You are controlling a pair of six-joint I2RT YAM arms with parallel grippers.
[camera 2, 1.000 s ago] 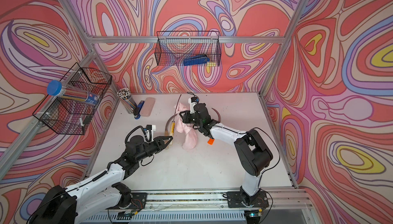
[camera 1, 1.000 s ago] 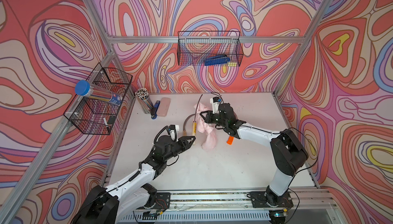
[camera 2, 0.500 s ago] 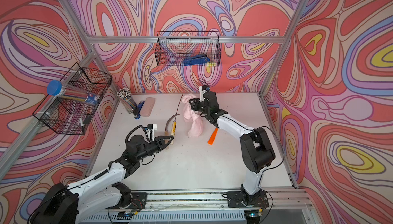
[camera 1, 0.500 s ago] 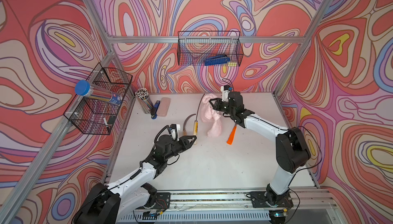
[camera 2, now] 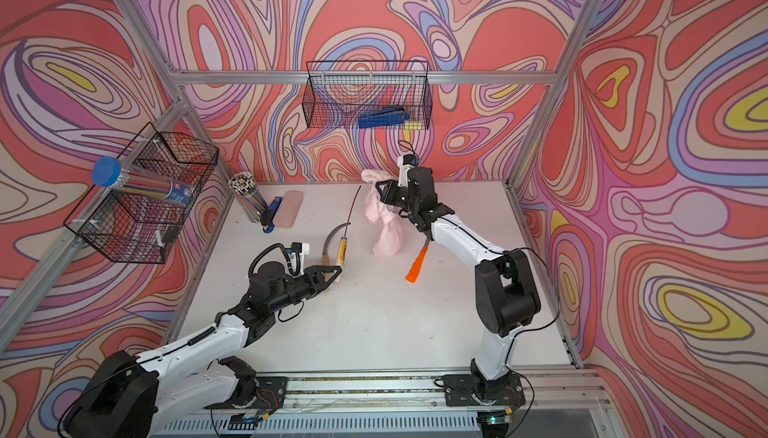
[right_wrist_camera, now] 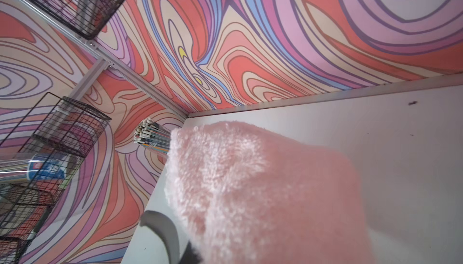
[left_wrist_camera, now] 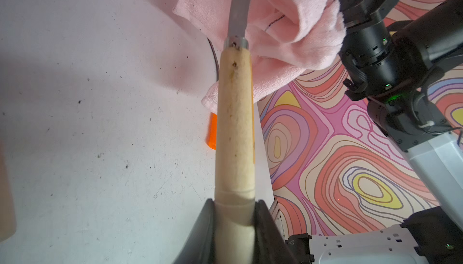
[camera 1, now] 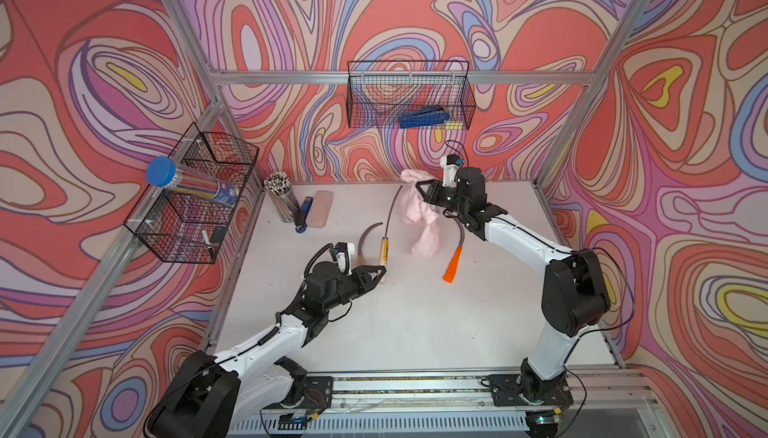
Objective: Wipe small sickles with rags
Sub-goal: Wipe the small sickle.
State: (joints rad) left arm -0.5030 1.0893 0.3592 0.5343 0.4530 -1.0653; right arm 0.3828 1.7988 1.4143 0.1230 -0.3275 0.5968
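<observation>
Left fingers (left_wrist_camera: 201, 227) are clamping one wooden-handled sickle (left_wrist_camera: 235, 124); right fingers (right_wrist_camera: 161, 225) are pinching the pink rag (camera 1: 424, 234), hanging near its blade.

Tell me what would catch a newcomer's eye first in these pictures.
The swirling red, pink and purple walls around the white table dominate. Near the table's back, the right end effector holds a pink rag up so it hangs down. Nearer the front, the left end effector clamps a wooden-handled sickle by its handle end. A bright orange-handled sickle lies on the table beside the rag.
</observation>
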